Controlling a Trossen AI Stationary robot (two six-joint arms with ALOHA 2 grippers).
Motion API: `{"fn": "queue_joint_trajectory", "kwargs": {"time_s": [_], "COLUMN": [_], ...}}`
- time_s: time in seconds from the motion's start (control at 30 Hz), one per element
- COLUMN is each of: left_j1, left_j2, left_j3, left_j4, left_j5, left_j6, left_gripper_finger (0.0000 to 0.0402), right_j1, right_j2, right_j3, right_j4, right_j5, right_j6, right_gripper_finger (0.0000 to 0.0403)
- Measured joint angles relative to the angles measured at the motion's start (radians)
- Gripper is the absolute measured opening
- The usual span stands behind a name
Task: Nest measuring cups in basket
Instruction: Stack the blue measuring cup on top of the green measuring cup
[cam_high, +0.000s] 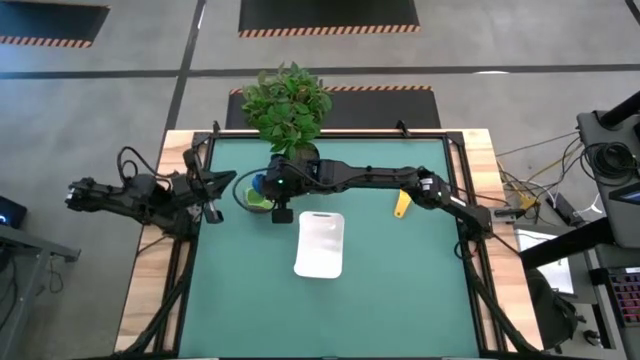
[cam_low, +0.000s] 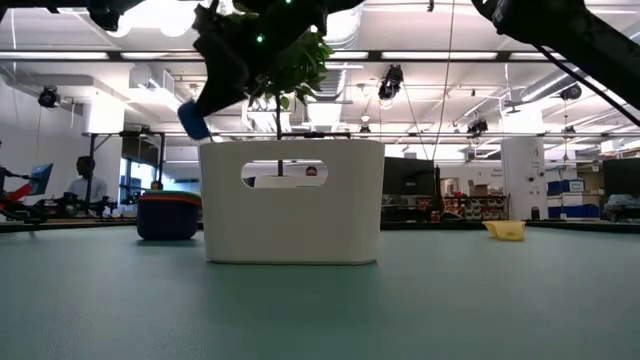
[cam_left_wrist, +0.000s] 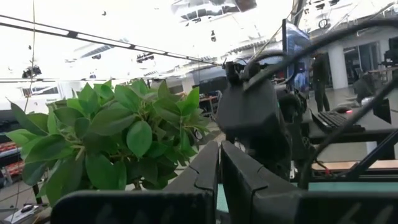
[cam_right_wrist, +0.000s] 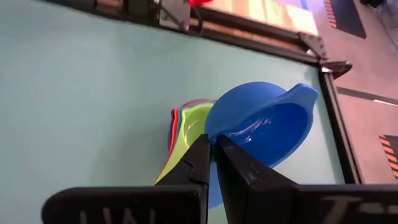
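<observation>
Right jaws (cam_right_wrist: 211, 163) pinched shut on blue cup (cam_right_wrist: 264, 124), lifted directly above nested cup stack (cam_right_wrist: 183, 134). Basket (cam_high: 320, 243) just beside, empty. Yellow cup (cam_high: 401, 206) well apart. Left jaws (cam_left_wrist: 219, 180) closed, empty, parked at counter edge. Most nesting done; basketing remains.

baskets: 1 (cam_high: 320, 243) | potted plants: 1 (cam_high: 288, 103) | measuring cups: blue 1 (cam_right_wrist: 267, 124), yellow 1 (cam_high: 402, 205), nested stack 1 (cam_right_wrist: 183, 134)
</observation>
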Motion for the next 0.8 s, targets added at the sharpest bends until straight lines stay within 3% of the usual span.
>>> {"fn": "queue_joint_trajectory", "kwargs": {"time_s": [0.57, 0.8], "left_j1": [0.0, 0.0], "left_j2": [-0.002, -0.002], "left_j3": [0.0, 0.0], "left_j4": [-0.01, -0.01], "left_j5": [0.001, 0.001], "left_j6": [0.0, 0.0], "left_gripper_finger": [0.0, 0.0], "right_j1": [0.0, 0.0], "right_j2": [0.056, 0.066], "right_j3": [0.0, 0.0], "right_j4": [0.043, 0.042], "right_j5": [0.012, 0.012], "right_j6": [-0.111, -0.308], "right_gripper_finger": [0.0009, 0.0009]}}
